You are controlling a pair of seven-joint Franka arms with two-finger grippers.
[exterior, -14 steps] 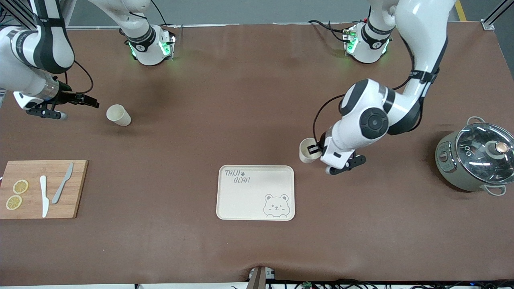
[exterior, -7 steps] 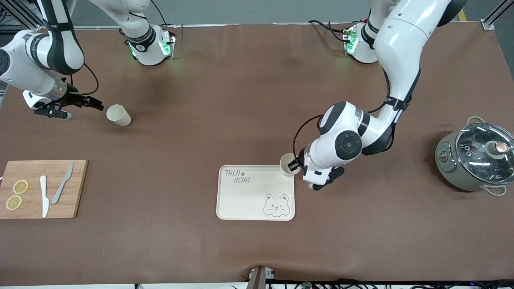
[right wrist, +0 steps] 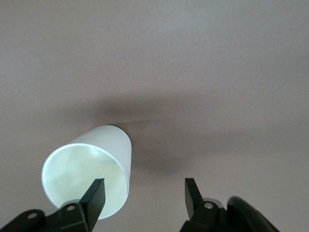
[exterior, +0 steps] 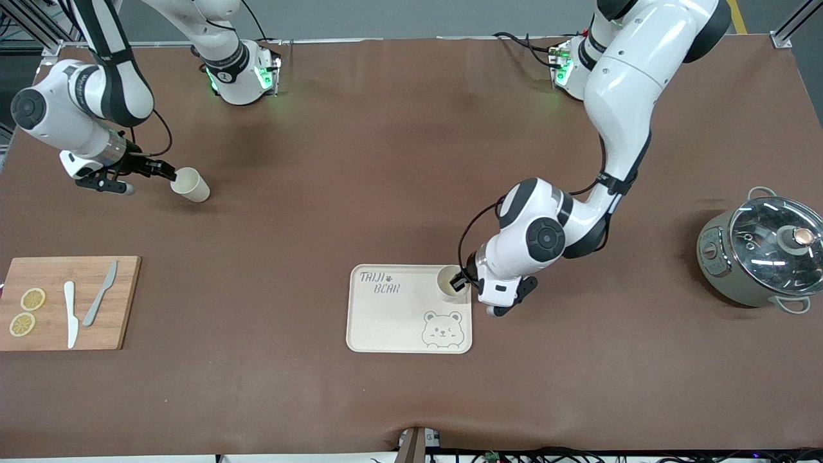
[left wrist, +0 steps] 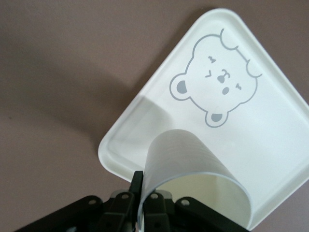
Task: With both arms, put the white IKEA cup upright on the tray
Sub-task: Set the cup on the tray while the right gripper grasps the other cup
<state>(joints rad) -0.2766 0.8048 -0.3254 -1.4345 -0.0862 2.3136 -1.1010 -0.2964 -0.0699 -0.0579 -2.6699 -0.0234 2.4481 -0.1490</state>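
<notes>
Fingers point(exterior: 459, 281) over brown table point(exterior: 386, 161)

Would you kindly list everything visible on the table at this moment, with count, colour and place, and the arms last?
Cups: 2, cream-white; one held over the tray's corner, one on the table toward the right arm's end.
Tray: 1, cream-white with a grey bear drawing, mid-table, near the front camera.
Cutting board: 1, wooden, toward the right arm's end.
Lemon slices: 2, yellow, on the board.
Knives: 2, one white, one grey, on the board.
Pot: 1, grey-green with a glass lid, toward the left arm's end.
Left gripper: black, shut on the cup's rim over the tray.
Right gripper: black, open, at the other cup's rim.
</notes>
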